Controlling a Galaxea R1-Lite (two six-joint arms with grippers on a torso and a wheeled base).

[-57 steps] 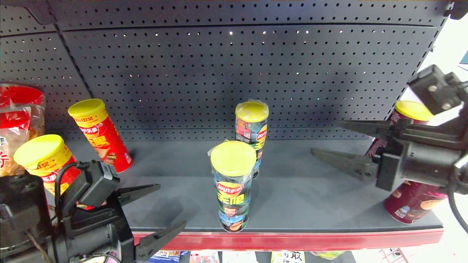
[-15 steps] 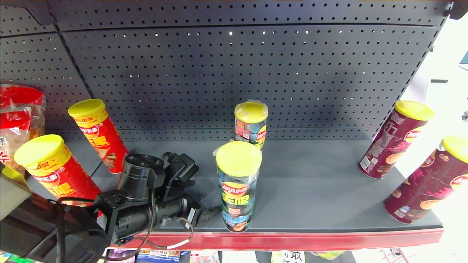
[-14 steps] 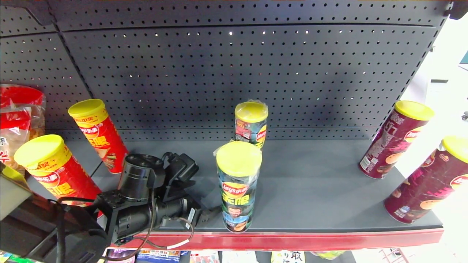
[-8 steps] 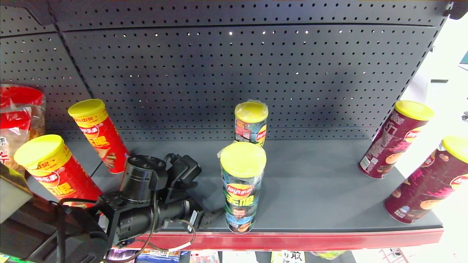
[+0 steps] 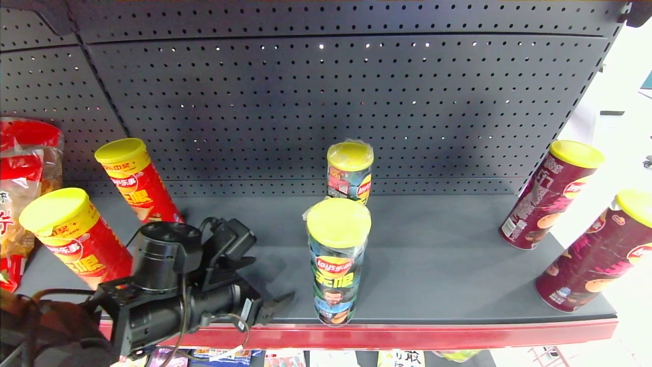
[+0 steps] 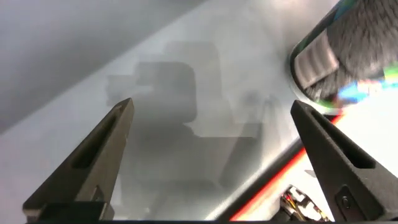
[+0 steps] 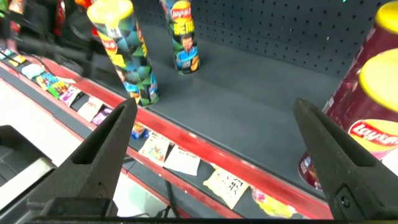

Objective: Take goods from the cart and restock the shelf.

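Pulling left gripper (image 6: 211, 124) back leftward off can (image 5: 336, 260), jaws apart, empty. Can nudged slightly right, upright at shelf (image 5: 433, 255) front edge, ahead of rear can (image 5: 349, 171). Right gripper (image 7: 214, 112) spread too, holding nothing. Placement judged done; free for next item.

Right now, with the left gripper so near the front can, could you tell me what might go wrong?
1. The front can stands close to the shelf's red front edge, and the open left gripper sits just beside it; a sideways nudge could probably tip it off the shelf.
2. If pushed backward instead, it might strike the rear can standing directly behind it.
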